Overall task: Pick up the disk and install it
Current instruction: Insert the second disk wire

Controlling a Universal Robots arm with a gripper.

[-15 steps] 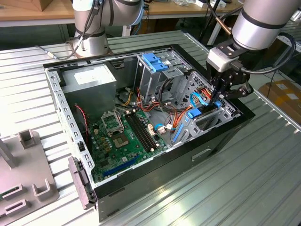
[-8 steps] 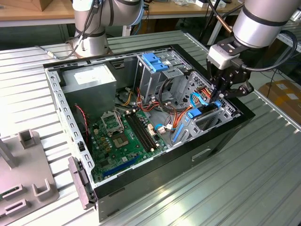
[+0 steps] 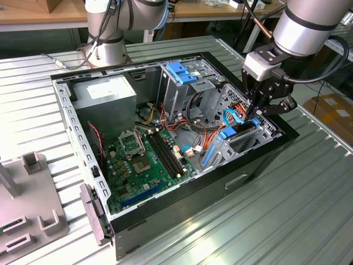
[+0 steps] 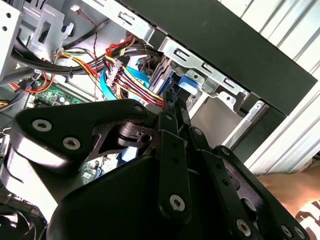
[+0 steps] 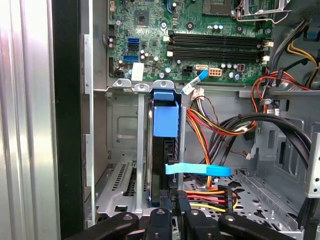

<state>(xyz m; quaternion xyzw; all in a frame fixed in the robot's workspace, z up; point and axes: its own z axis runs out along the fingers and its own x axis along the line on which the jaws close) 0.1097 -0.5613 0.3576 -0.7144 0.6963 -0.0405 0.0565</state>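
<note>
no legible text, white power supply label unreadable

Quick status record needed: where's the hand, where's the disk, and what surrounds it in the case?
hand: just above the open computer case, fingertips at the top of the drive bay, at the corner on the exterior view's right
disk: standing on edge in the metal bay, blue bracket on its far end, directly ahead of the hand in the first wrist view
grip: fingers close together at the disk's near edge
nearby: bundled cables beside the disk; motherboard beyond

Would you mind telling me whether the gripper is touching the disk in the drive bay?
Touching. In the first wrist view, the gripper closes its fingertips on the edge of the disk, which stands on edge in the drive bay, with no gap visible between them.
</note>
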